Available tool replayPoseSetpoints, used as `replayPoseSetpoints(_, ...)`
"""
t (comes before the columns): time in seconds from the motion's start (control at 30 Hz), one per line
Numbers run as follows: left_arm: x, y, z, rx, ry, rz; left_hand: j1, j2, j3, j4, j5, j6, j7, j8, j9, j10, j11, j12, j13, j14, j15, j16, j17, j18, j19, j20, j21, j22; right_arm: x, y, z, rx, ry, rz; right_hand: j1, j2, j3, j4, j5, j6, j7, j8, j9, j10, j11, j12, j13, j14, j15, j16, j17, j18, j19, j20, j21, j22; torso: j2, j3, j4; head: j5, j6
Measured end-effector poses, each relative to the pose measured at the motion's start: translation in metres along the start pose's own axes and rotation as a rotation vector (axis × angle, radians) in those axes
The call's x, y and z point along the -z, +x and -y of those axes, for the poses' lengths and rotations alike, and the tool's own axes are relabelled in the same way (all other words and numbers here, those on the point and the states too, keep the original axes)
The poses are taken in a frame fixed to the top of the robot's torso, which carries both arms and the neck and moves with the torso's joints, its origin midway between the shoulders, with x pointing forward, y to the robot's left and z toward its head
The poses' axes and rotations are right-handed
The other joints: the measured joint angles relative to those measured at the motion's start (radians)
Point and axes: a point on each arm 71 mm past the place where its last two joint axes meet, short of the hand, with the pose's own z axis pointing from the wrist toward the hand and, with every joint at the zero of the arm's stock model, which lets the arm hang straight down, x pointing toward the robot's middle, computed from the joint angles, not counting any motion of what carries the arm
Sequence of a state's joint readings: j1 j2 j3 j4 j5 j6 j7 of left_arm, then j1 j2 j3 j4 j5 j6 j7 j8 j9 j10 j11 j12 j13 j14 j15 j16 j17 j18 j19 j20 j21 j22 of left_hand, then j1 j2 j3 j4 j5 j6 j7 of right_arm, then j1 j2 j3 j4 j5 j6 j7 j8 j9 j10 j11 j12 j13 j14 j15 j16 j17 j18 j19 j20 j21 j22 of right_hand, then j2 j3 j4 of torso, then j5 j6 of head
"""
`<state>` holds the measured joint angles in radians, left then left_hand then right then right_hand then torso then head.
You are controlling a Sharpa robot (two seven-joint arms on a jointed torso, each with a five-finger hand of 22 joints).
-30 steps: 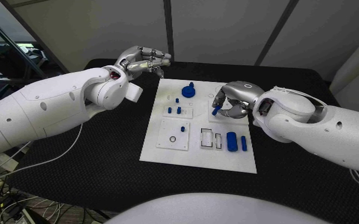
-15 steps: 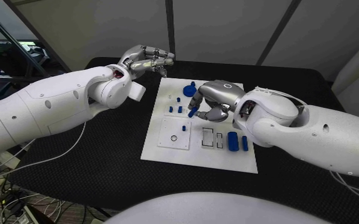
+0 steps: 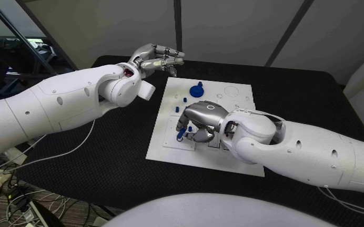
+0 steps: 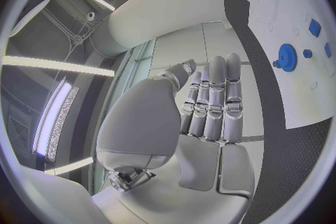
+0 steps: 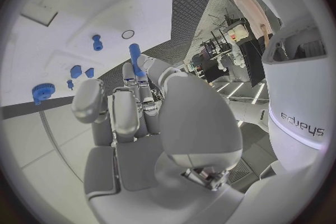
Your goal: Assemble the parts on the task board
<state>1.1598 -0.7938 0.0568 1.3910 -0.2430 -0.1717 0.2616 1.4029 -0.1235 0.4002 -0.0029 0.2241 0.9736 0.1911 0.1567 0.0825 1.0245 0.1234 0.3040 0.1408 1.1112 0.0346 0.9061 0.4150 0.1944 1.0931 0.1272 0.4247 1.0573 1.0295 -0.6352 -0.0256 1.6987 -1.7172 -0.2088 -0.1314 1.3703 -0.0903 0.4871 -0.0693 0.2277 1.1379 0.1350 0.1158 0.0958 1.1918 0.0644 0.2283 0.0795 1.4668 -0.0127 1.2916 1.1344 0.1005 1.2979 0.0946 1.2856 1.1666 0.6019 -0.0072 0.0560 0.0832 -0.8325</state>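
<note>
R hand (image 3: 199, 122) held a blue peg (image 5: 134, 54) in its fingertips over the board (image 3: 235, 91), prob. to seat it. L hand (image 3: 157, 59) hung off-board w/ fingers curled, holding nothing.

The black counter (image 3: 106, 148) has a finely textured top. The white task board (image 3: 171, 151) lies flat on its middle, long sides running from the near edge toward the far edge.

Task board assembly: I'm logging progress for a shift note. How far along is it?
Done: the blue gear and small pegs stand at the task board far end. In hand: the right hand holds a blue peg above the board. Left: seating it. The left hand hovers empty.
</note>
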Motion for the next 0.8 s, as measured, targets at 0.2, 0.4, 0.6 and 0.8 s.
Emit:
replayPoseSetpoints(0.2, -0.001, 0.001, 0.000, 0.001, 0.001, -0.001, 0.000, 0.000, 0.000, 0.000, 0.000, 0.000, 0.000, 0.000, 0.000, 0.000, 0.000, 0.000, 0.000, 0.000, 0.000, 0.000, 0.000, 0.000, 0.000, 0.000, 0.000, 0.000, -0.003, 0.010, 0.001, 0.004, -0.004, -0.014, 0.001, 0.001, 0.000, 0.000, 0.000, -0.001, -0.001, -0.001, -0.001, 0.000, 0.000, 0.000, 0.000, 0.000, 0.000, 0.000, 0.000, 0.000, 0.000, 0.000, 0.000, 0.000, 0.000, 0.0011, -0.0005, 0.007, -0.004)
replayPoseSetpoints(0.4, -0.001, 0.001, 0.000, 0.001, 0.001, -0.002, 0.000, 0.000, 0.000, 0.000, 0.000, 0.000, 0.000, 0.000, 0.000, 0.000, 0.000, 0.000, 0.000, 0.000, 0.000, 0.000, 0.000, 0.000, 0.000, 0.000, 0.000, 0.000, -0.006, 0.016, -0.001, 0.011, -0.013, -0.022, 0.002, 0.002, 0.001, -0.004, -0.001, -0.001, -0.001, -0.004, -0.001, 0.000, 0.000, -0.002, 0.000, 0.000, 0.000, 0.000, 0.000, 0.000, 0.000, 0.000, 0.000, 0.000, 0.000, 0.0014, -0.0012, 0.011, -0.008)
replayPoseSetpoints(0.6, -0.001, 0.001, 0.000, 0.001, 0.000, -0.001, 0.000, 0.000, 0.000, 0.000, 0.000, 0.000, 0.000, 0.000, 0.000, 0.000, 0.000, 0.000, 0.000, 0.000, 0.000, 0.000, 0.000, 0.000, 0.000, 0.000, 0.000, 0.000, -0.007, 0.018, 0.002, 0.024, -0.008, -0.025, 0.002, 0.002, 0.001, -0.004, -0.002, -0.005, -0.001, -0.004, -0.001, 0.000, 0.000, -0.002, 0.000, 0.000, 0.000, 0.000, 0.000, 0.000, 0.000, 0.000, 0.000, 0.000, 0.000, 0.0012, -0.0012, 0.010, -0.013)
replayPoseSetpoints(0.8, -0.001, 0.000, -0.001, 0.001, 0.000, 0.000, 0.000, 0.000, 0.000, 0.000, 0.000, 0.000, 0.000, 0.000, 0.000, 0.000, 0.000, 0.000, 0.000, 0.000, 0.000, 0.000, 0.000, 0.000, 0.000, 0.000, 0.000, 0.000, -0.008, 0.018, 0.004, 0.038, -0.003, -0.024, 0.002, 0.002, 0.001, -0.004, -0.001, -0.005, -0.001, -0.007, -0.001, 0.000, 0.000, -0.002, 0.000, 0.000, 0.000, 0.000, 0.001, 0.000, 0.000, 0.000, 0.000, 0.000, 0.000, 0.0006, -0.0012, 0.011, -0.015)
